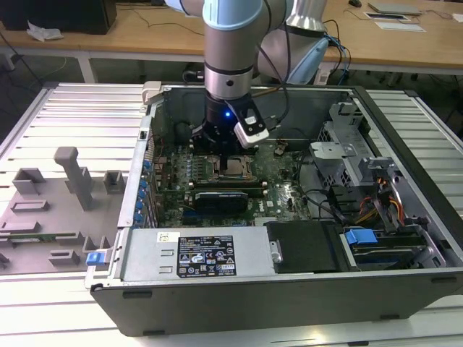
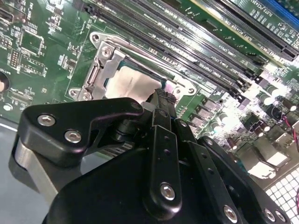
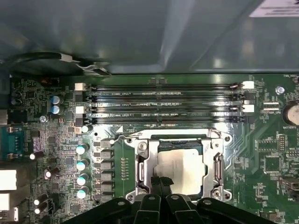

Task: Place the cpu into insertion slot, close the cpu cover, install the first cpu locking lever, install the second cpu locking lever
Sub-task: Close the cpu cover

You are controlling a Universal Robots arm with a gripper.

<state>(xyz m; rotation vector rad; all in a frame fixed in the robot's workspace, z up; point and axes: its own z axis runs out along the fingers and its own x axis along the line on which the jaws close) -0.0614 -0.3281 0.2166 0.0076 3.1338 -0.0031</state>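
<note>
The cpu [image 3: 184, 165] is a pale silvery square lying flat in the socket on the green motherboard [image 3: 60, 140]; it also shows in the second wrist view [image 2: 131, 86] and the exterior view [image 1: 236, 169]. The cpu cover [image 3: 141, 163], a thin metal frame [image 2: 100, 70], lies flat around it. My gripper [image 3: 162, 181] hangs just over one edge of the cpu, its two black fingers pressed together with nothing between them. That edge of the chip is hidden behind the gripper [image 2: 161, 97]. From outside, the gripper [image 1: 233, 155] stands straight down into the open computer case.
Long black memory slots [image 3: 163, 100] run beside the socket, and capacitors [image 3: 81, 163] line another side. The case walls [image 1: 155, 137], power supply [image 1: 195, 253], drive cage [image 1: 347, 137] and cables [image 1: 362, 202] ring the board. A grey fixture tray [image 1: 51, 210] lies at the exterior view's left.
</note>
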